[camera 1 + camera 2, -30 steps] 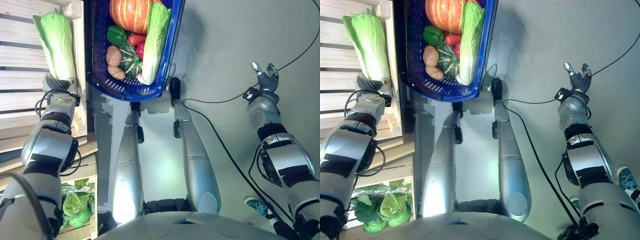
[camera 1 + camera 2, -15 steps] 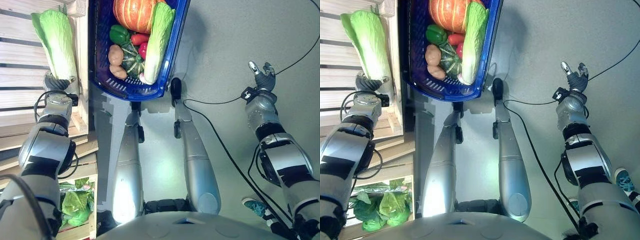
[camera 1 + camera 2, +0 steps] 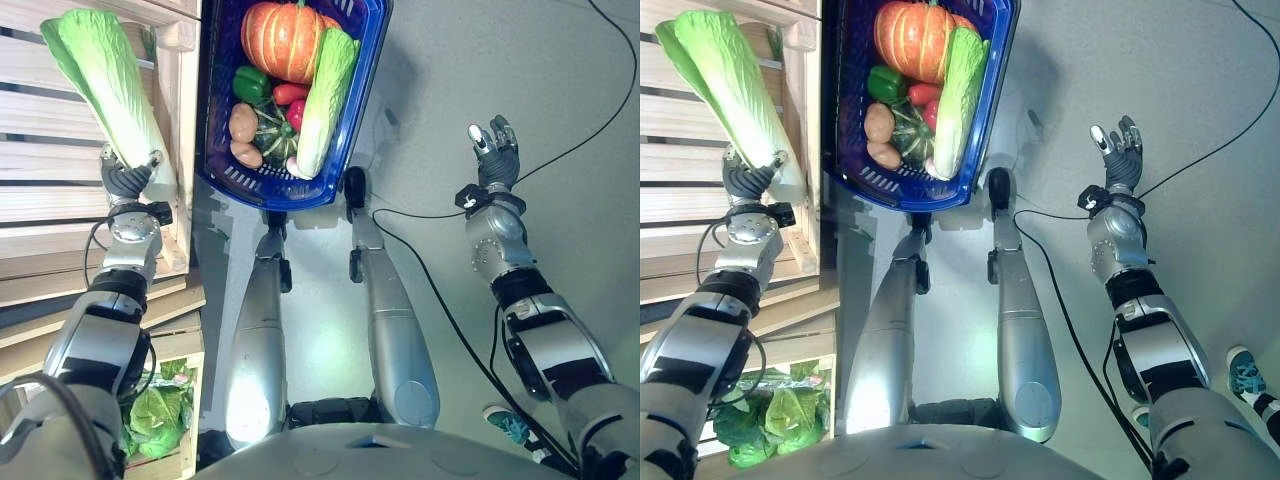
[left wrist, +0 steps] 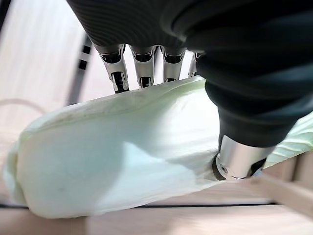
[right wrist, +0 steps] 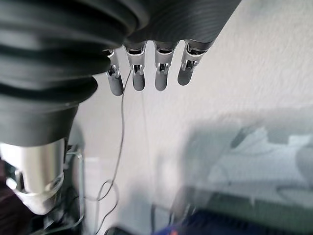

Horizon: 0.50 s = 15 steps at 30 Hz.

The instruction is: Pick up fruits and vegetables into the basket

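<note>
My left hand [image 3: 127,180] is shut on the white stem end of a long napa cabbage [image 3: 100,75], which slants up over the wooden crate shelf with its leafy top pointing away. In the left wrist view the fingers [image 4: 142,68] curl over the pale cabbage [image 4: 122,156] and the thumb presses from the other side. To its right stands the blue basket [image 3: 262,195] with a pumpkin [image 3: 283,40], a green pepper [image 3: 250,85], two potatoes [image 3: 243,122], a small green squash and another napa cabbage [image 3: 325,100]. My right hand [image 3: 492,150] hangs open over the grey floor, right of the basket, holding nothing.
Slatted wooden crates [image 3: 40,230] line the left side, right beside the basket. A lower crate holds leafy greens [image 3: 155,410]. A person's shoe [image 3: 1245,370] shows at the lower right on the grey floor [image 3: 560,80].
The camera has shifted, moving the basket rightward in the picture. The cabbage in my left hand now tilts further, leafy top to the left. My right hand has come inward toward the basket.
</note>
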### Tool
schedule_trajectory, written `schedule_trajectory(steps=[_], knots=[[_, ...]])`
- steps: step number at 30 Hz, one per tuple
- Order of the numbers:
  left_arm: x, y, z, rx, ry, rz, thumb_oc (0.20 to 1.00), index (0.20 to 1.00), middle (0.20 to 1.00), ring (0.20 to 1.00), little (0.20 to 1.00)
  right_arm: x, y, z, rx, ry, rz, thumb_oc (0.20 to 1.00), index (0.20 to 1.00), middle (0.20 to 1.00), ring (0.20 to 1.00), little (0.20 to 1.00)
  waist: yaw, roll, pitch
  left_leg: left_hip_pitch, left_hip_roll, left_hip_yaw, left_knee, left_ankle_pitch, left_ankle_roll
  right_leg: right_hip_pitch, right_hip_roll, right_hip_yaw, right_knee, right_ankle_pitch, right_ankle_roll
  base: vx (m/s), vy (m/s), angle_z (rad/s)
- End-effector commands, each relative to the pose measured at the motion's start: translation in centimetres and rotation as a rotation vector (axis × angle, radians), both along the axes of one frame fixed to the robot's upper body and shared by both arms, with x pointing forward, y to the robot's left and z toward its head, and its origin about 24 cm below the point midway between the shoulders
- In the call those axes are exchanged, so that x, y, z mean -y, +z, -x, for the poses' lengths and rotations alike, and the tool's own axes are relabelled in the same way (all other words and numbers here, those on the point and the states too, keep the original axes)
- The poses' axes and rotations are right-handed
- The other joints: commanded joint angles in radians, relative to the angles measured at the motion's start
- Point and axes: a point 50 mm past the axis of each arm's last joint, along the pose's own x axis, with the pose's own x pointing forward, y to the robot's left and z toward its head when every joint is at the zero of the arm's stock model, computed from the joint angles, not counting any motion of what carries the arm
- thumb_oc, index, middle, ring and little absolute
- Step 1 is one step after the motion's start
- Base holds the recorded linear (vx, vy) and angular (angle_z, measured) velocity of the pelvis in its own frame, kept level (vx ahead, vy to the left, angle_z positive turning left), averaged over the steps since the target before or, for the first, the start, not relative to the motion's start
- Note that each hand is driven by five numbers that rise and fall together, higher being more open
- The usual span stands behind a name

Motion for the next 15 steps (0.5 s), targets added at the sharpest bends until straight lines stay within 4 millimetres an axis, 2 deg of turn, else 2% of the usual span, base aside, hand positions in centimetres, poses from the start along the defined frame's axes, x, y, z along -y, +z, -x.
schedule_trajectory(steps=[1, 7, 15], knots=[[2.5, 0.6, 0.2, 0.156, -0.058, 0.016, 0.2, 0.2, 0.2, 0.2, 0.2, 0.9, 1.0, 1.4, 0.098, -0.034, 0.039, 1.0, 1.0, 1.0, 1.0, 1.0, 0.019, 0.065, -0.015, 0.042, -0.042, 0.007, -0.101, 0.035, -0.007, 0.068, 0.049, -0.069, 0.075, -0.164, 0.034, 0.0, 0.0, 0.0], [5.0, 3.0, 0.5, 0.276, -0.209, -0.083, 0.2, 0.2, 0.2, 0.2, 0.2, 0.3, 2.4, 2.3, 0.192, -0.004, 0.055, 1.0, 1.0, 1.0, 1.0, 1.0, 0.022, 0.073, -0.015, 0.057, -0.044, 0.012, -0.107, 0.039, -0.001, 0.089, 0.048, -0.072, 0.076, -0.167, 0.034, 0.0, 0.0, 0.0], [7.9, 6.4, 0.7, 0.327, -0.467, -0.266, 0.2, 0.2, 0.2, 0.2, 0.2, -1.3, 5.1, 3.2, 0.319, 0.11, 0.099, 1.0, 1.0, 1.0, 1.0, 1.0, 0.014, 0.08, -0.015, 0.071, -0.041, 0.026, -0.123, 0.047, 0.003, 0.103, 0.046, -0.073, 0.066, -0.156, 0.041, 0.0, 0.0, 0.0]])
